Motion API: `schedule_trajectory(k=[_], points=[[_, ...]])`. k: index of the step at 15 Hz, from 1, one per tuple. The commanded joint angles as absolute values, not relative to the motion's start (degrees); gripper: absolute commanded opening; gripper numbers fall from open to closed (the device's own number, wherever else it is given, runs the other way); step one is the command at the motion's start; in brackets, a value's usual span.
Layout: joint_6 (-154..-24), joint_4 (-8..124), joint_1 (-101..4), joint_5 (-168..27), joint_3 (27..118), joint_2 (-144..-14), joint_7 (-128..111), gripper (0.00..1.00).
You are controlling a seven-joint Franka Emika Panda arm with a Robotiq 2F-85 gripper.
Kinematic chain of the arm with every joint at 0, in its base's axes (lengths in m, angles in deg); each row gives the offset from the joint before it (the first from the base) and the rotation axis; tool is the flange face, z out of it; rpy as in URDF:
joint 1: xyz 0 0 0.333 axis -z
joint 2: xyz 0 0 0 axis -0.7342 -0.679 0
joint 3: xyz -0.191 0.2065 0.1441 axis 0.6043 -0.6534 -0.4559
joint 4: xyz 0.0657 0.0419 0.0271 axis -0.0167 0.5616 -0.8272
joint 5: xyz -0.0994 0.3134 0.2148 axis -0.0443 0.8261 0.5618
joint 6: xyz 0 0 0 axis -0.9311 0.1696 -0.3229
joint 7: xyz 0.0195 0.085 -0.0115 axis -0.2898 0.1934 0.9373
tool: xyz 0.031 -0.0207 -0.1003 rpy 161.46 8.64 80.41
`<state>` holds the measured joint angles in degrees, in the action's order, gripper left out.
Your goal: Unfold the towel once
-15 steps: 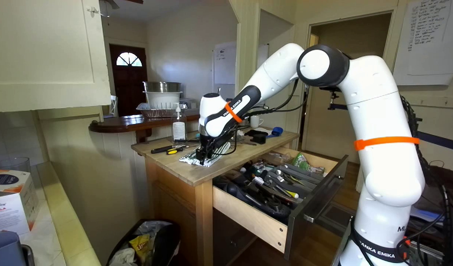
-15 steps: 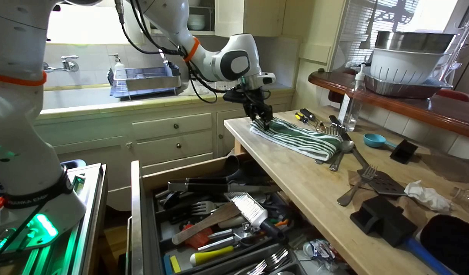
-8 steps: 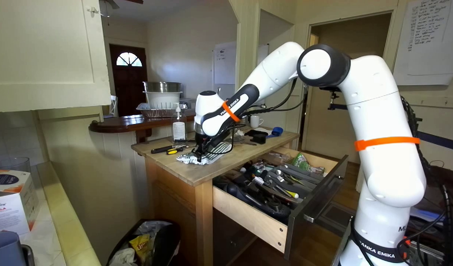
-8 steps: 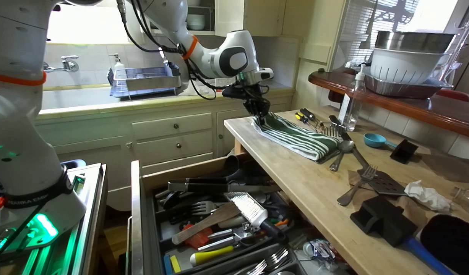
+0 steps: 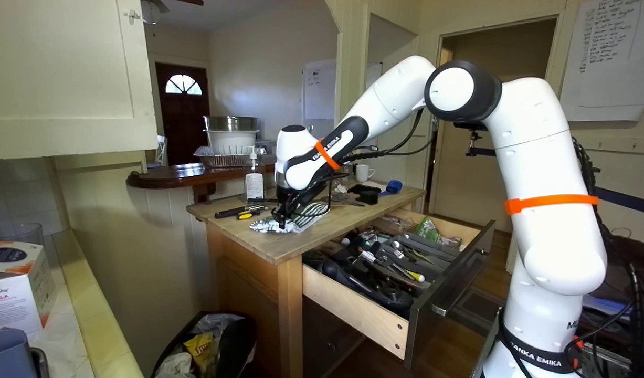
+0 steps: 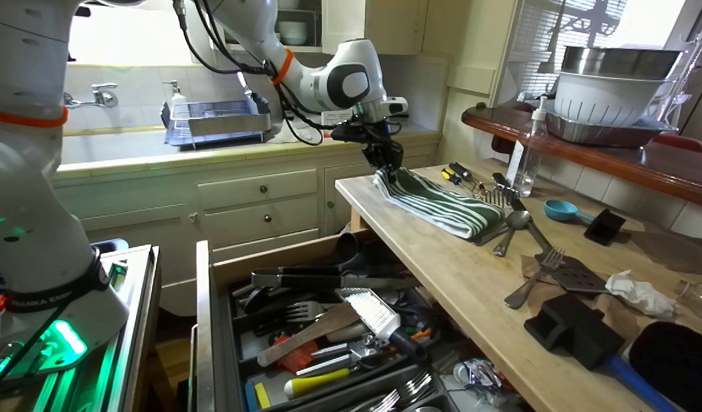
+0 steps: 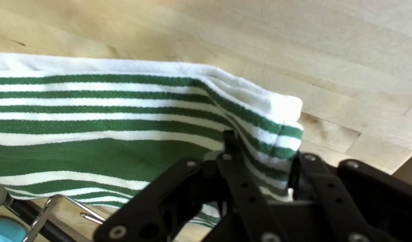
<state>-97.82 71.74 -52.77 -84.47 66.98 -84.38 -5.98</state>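
Note:
The white towel with green stripes lies folded on the wooden counter, seen in both exterior views [image 5: 312, 214] [image 6: 436, 200] and in the wrist view [image 7: 91, 154]. My gripper is at the towel's end near the counter's corner, in both exterior views [image 5: 281, 219] [image 6: 391, 171] and in the wrist view [image 7: 263, 151]. Its fingers stand some way apart, with a raised, bunched part of that end filling the gap. This end is creased and slightly lifted; the rest lies flat. The fingertips are partly hidden by cloth.
A yellow-and-black tool [image 6: 451, 175], a spoon [image 6: 518, 219] and a sanitizer bottle [image 6: 531, 154] are beside or behind the towel. A spatula [image 6: 574, 272] lies farther along the wooden counter [image 6: 442, 269]. An open drawer of utensils [image 6: 203, 320] juts out below the counter.
The gripper has risen slightly and shifted toward the counter's end. The towel has slid along with it, its far end moving off the utensils, and the gripped end is slightly higher.

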Motion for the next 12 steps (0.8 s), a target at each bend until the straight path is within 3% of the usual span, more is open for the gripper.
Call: schedule_trajectory(k=[1, 3, 9, 11, 12], points=[[-95.72, 71.26, -53.33, -83.43, 67.46, -84.25, -6.27, 0.49], [-95.77, 71.18, -53.30, -83.23, 67.35, -84.30, -6.17, 0.44], [-95.53, 71.16, -53.67, -83.02, 67.16, -83.92, -6.60, 0.41], [-95.35, 71.19, -53.88, -83.54, 67.48, -83.93, -7.02, 0.21], [-95.54, 71.31, -53.75, -83.08, 67.28, -83.90, -6.88, 0.26]])
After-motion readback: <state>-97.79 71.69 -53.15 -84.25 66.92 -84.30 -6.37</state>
